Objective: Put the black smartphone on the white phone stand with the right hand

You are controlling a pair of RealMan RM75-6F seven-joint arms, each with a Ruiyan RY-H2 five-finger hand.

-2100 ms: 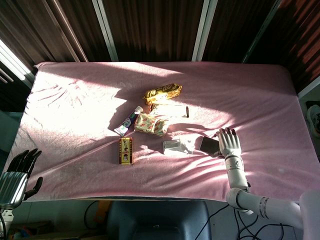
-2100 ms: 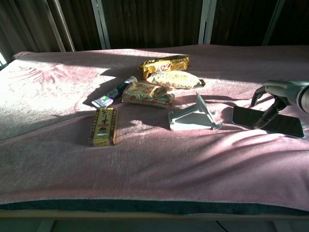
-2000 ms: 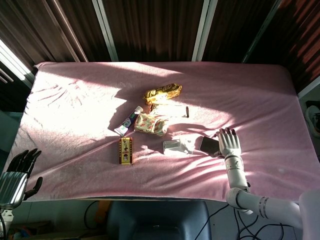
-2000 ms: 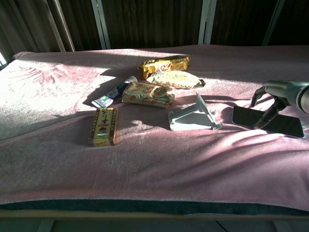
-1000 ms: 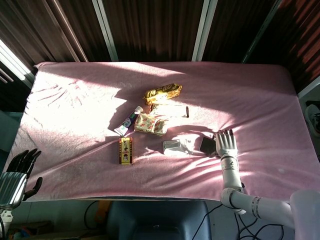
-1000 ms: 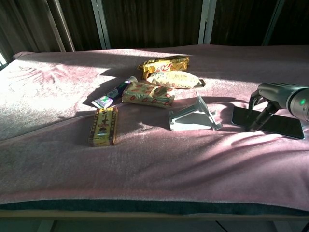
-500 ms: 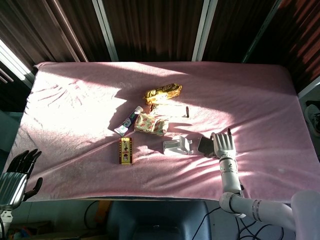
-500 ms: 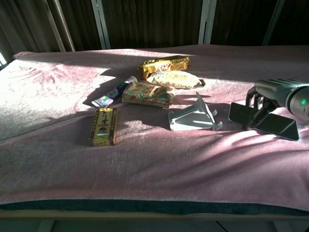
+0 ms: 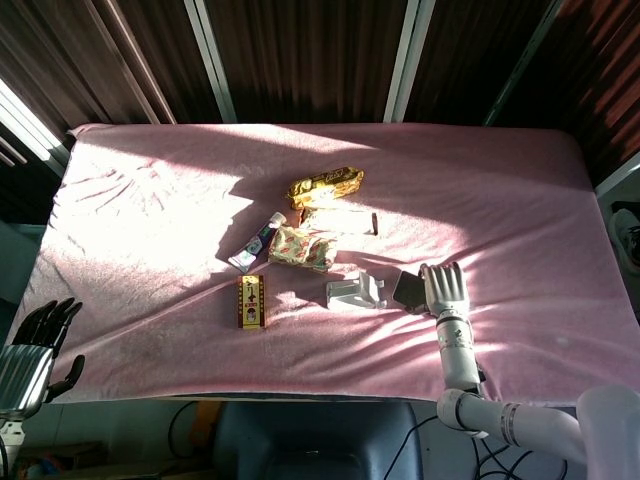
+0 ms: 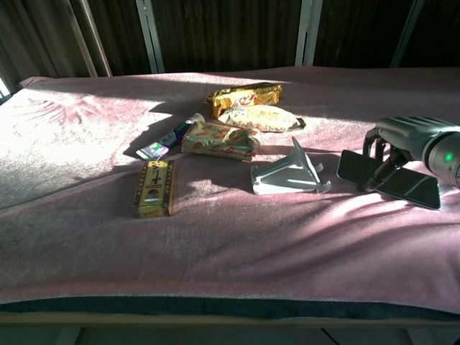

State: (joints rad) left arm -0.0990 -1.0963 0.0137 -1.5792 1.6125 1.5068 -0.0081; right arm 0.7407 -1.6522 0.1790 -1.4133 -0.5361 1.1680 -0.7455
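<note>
The black smartphone (image 10: 408, 188) is at the right of the pink-covered table, its left end a little off the cloth. My right hand (image 10: 408, 136) holds it from above, fingers over the far edge and thumb on the near side. In the head view the same right hand (image 9: 443, 288) covers only the right end of the smartphone (image 9: 407, 290). The white phone stand (image 10: 287, 176) sits just left of the phone, a short gap away, also visible as the stand (image 9: 352, 292) in the head view. My left hand (image 9: 35, 348) hangs off the table's front left corner, fingers apart and empty.
Behind the stand lie a gold snack packet (image 10: 243, 93), a pale packet (image 10: 257, 117), a red-patterned packet (image 10: 219, 139) and a toothpaste tube (image 10: 169, 138). A yellow box (image 10: 153, 187) lies to the stand's left. The pink cloth (image 10: 215, 251) is wrinkled.
My right hand has closed on the smartphone and drawn it left toward the stand, raising its left end. The left hand has not moved.
</note>
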